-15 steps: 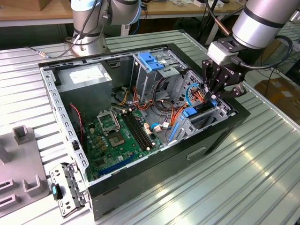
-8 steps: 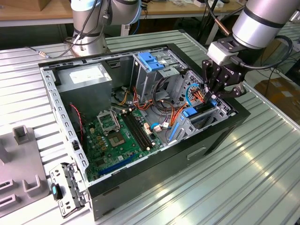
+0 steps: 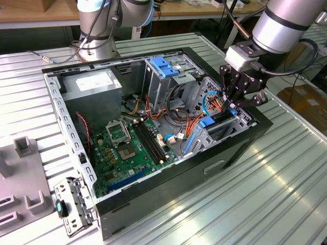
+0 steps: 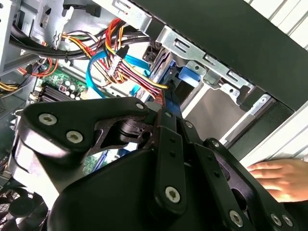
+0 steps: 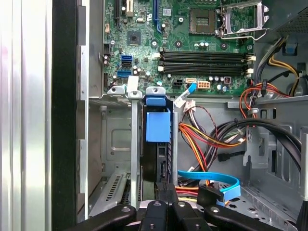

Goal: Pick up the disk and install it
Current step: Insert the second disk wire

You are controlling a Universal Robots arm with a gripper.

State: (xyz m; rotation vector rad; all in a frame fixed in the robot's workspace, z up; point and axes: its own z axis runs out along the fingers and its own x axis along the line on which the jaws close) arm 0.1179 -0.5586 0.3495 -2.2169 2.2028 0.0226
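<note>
The disk (image 5: 158,144) stands on edge in a slot of the metal drive cage (image 5: 115,144) at the front corner of the open computer case (image 3: 153,204). Its blue plastic rail (image 5: 158,126) faces up, with its dark body below. My gripper (image 5: 167,192) is directly over the disk's near end, fingers shut together and narrower than the disk. In the exterior view my gripper (image 3: 231,104) reaches down into the cage at the case's right end, above the blue rail (image 3: 232,112). In the second wrist view one finger (image 4: 169,130) points at the blue rail (image 4: 185,79).
Orange, yellow and blue cables (image 5: 211,139) crowd the space beside the cage. The motherboard (image 3: 127,148) and grey power supply (image 3: 94,87) lie further in. A person's hand (image 4: 281,178) rests outside the case wall. A blue bracket (image 3: 162,66) tops a second cage.
</note>
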